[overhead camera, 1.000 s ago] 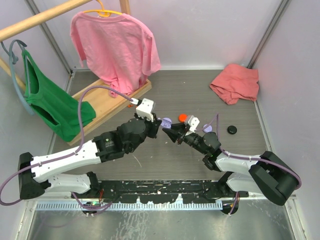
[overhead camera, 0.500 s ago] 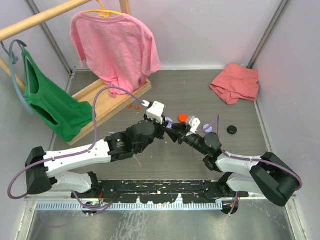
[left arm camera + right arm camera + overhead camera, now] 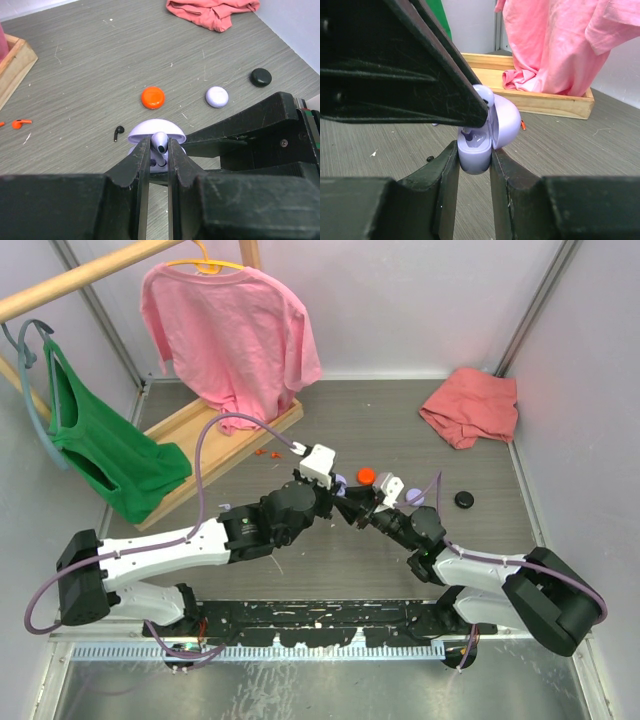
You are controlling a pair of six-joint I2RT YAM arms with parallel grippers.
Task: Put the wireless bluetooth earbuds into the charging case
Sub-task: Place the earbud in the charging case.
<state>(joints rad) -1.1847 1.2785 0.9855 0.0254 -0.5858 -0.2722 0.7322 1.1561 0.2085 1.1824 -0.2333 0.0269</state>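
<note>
My left gripper (image 3: pixel 159 146) is shut on a lilac earbud (image 3: pixel 160 141), held upright between its fingers. Directly under it is the open lilac charging case (image 3: pixel 475 156), lid (image 3: pixel 503 121) tipped back. My right gripper (image 3: pixel 474 161) is shut on the case's lower half. The earbud's stem reaches down into the case's well. In the right wrist view a left finger (image 3: pixel 420 75) covers most of the earbud (image 3: pixel 485 95). From the top view the two grippers meet at mid-table, left (image 3: pixel 338 498) against right (image 3: pixel 350 508). A black earbud (image 3: pixel 118 132) and an orange-red earbud (image 3: pixel 19 123) lie on the table.
Closed round cases lie beyond: orange (image 3: pixel 153 97), lilac (image 3: pixel 217 96), black (image 3: pixel 261 77). A red cloth (image 3: pixel 470 406) is at the back right. A wooden base (image 3: pixel 215 445) carries a hanger rack with a pink shirt (image 3: pixel 232 330) and a green garment (image 3: pixel 105 445) at the back left.
My left arm has swung right and forward, carrying the lilac earbud up to the open case. The right gripper and case have stayed almost still.
</note>
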